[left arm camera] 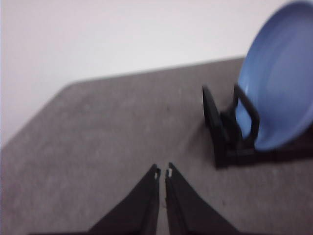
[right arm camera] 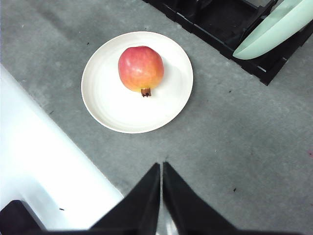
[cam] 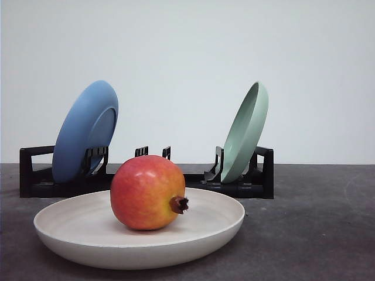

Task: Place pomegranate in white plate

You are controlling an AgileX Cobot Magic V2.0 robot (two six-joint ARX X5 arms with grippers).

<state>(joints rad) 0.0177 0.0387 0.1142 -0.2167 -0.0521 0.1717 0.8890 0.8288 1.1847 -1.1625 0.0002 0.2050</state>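
**Pomegranate resting in the white plate, both end effectors closed and empty**

Starting at the left of the front view, we see a blue plate (cam: 85, 132) leaning on edge in the left end of a black dish rack (cam: 35, 178), tilted so its top leans rightward. The rack runs across the back of the dark grey surface (cam: 316, 234), in front of a plain pale wall (cam: 187, 58).

Moving toward the middle, the white plate (cam: 70, 231) lies flat on the surface in front of the rack, apart from it. The pomegranate (cam: 146, 192) sits inside the plate, near its centre, touching the plate floor. Its red skin fades to orange-yellow low down, and its small dark brown calyx points sideways to the right in this view.

Further right, a pale green plate (cam: 246, 133) stands on edge in the right end of the rack, tilted like the blue one.

In the left wrist view, the left end effector (left arm camera: 163, 172) hangs over bare surface with its fingertips almost together and nothing between them; the blue plate and one end of the rack are nearby.

In the right wrist view, the right end effector (right arm camera: 161, 166) is likewise narrowed to a thin slit, gripping nothing, well above the surface and apart from the white plate and the fruit.
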